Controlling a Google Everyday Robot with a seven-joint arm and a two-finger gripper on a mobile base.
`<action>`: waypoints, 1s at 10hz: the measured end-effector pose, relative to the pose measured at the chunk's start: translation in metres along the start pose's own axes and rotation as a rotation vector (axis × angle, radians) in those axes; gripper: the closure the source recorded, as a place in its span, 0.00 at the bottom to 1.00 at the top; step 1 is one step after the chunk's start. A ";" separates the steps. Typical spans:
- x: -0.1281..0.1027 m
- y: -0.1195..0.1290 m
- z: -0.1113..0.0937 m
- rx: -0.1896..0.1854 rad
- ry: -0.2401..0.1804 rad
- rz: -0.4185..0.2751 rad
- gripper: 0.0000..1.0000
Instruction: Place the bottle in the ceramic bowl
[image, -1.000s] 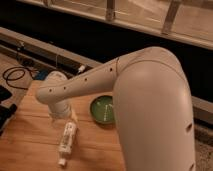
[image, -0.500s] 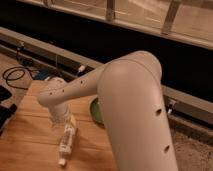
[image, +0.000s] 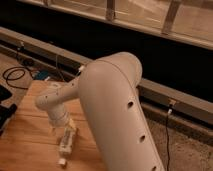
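The bottle (image: 66, 144) lies on the wooden bench (image: 25, 135), cap toward the near edge. Its far end is beneath the gripper (image: 61, 125), and the gripper is partly open. The ceramic bowl is out of sight. The bulky arm (image: 115, 110) covers the bench's right side.

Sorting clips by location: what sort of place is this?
Probably an indoor lab: wooden table, loose floor cables, glazed wall behind. The gripper is at the bottle on the table.
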 end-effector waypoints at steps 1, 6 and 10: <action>-0.001 -0.005 0.005 0.013 0.010 0.009 0.35; -0.008 -0.015 0.029 0.043 0.049 0.011 0.36; -0.005 -0.017 0.024 0.012 0.038 0.004 0.74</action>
